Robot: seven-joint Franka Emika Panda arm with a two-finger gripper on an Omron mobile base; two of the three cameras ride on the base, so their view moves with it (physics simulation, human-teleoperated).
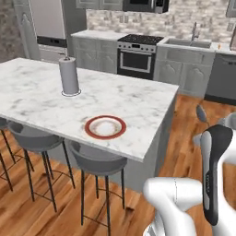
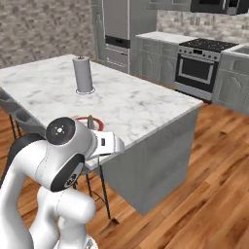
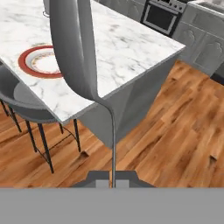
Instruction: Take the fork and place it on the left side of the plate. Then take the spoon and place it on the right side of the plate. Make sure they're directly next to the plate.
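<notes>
The gripper (image 3: 112, 183) is clamped on the thin handle of the grey spoon (image 3: 74, 48), bowl looming close. Beyond it, the red-rimmed plate (image 3: 27, 54) lies on the marble island (image 3: 127, 48), stools (image 3: 26, 103) tucked beneath.

We saw smooth grey metal on the spoon (image 3: 74, 48), polished marble on the island (image 1: 37, 92), glossy wood flooring (image 3: 175, 127).
</notes>
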